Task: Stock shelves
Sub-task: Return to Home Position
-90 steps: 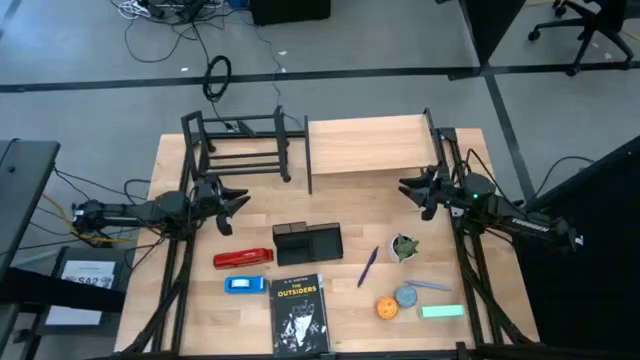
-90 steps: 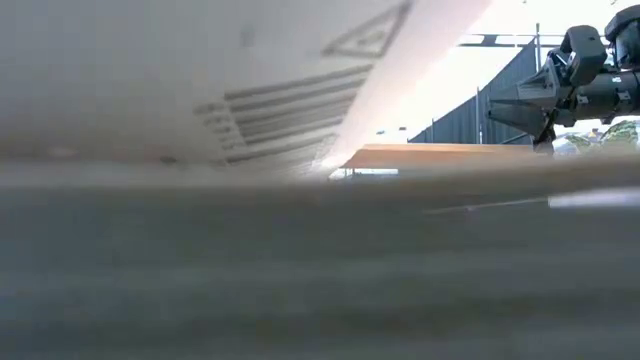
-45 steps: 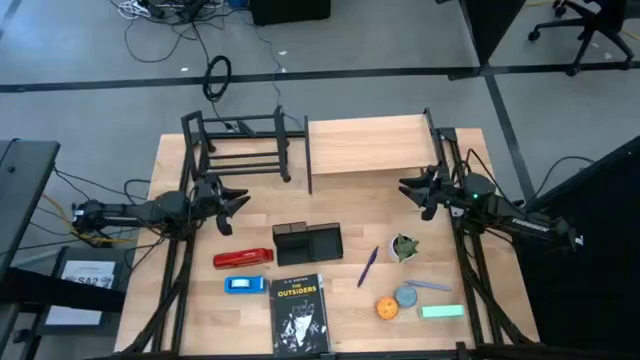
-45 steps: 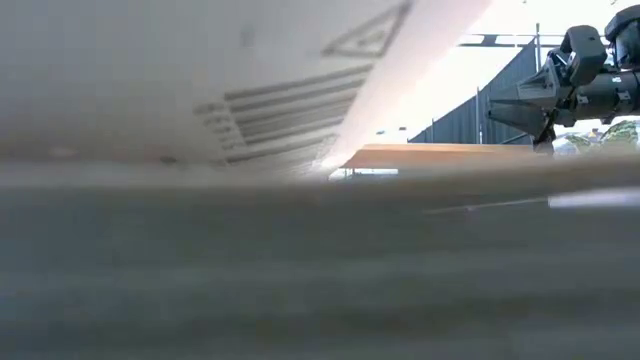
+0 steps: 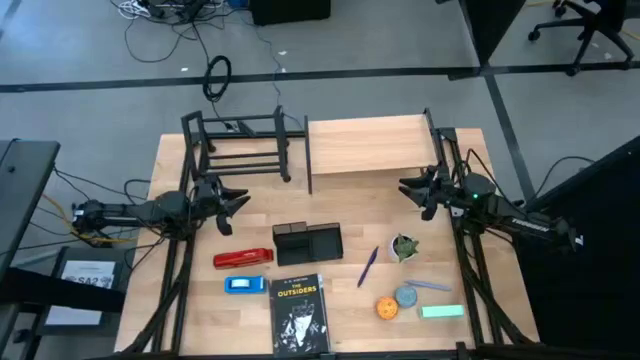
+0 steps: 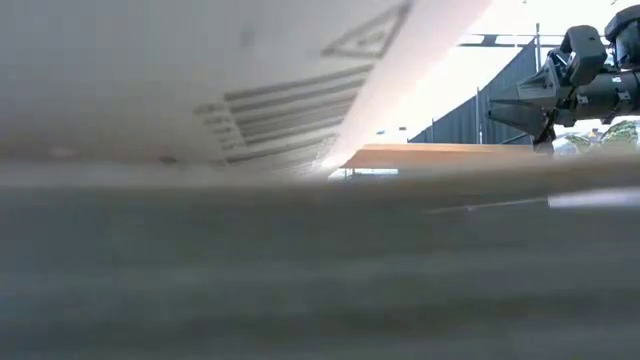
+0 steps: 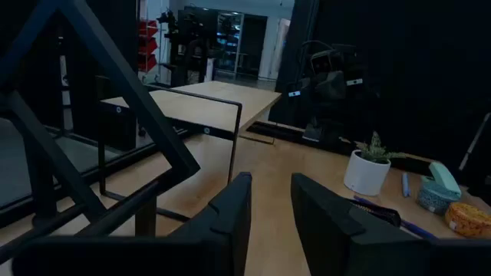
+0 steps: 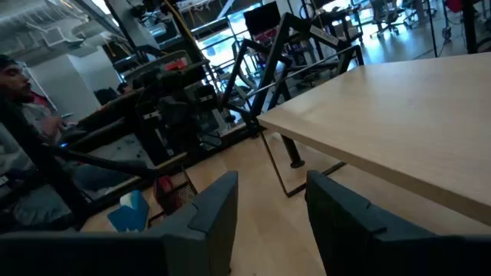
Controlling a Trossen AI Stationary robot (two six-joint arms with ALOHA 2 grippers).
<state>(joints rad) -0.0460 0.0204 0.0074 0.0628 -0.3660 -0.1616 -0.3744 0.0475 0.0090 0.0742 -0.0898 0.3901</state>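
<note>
The shelves stand along the table's far edge: a black metal-tube rack [image 5: 240, 145] at the left and a light wooden plank [image 5: 368, 145] on thin black legs at the right. My left gripper [image 5: 238, 200] hovers open just in front of the rack, pointing toward the table's right; its own view shows the gap [image 7: 270, 215] between the fingers with nothing in it. My right gripper [image 5: 408, 187] hovers open by the plank's near right corner, pointing left, also with nothing between its fingers [image 8: 272, 215]. The goods lie on the near half of the table.
On the near half lie a black mesh organizer [image 5: 307, 242], a red stapler [image 5: 243, 258], a small blue item [image 5: 244, 284], a book [image 5: 299, 312], a purple pen [image 5: 368, 266], a potted plant [image 5: 404, 246], an orange ball [image 5: 387, 308] and a green block [image 5: 441, 312]. A person [image 8: 23, 100] shows beyond the table.
</note>
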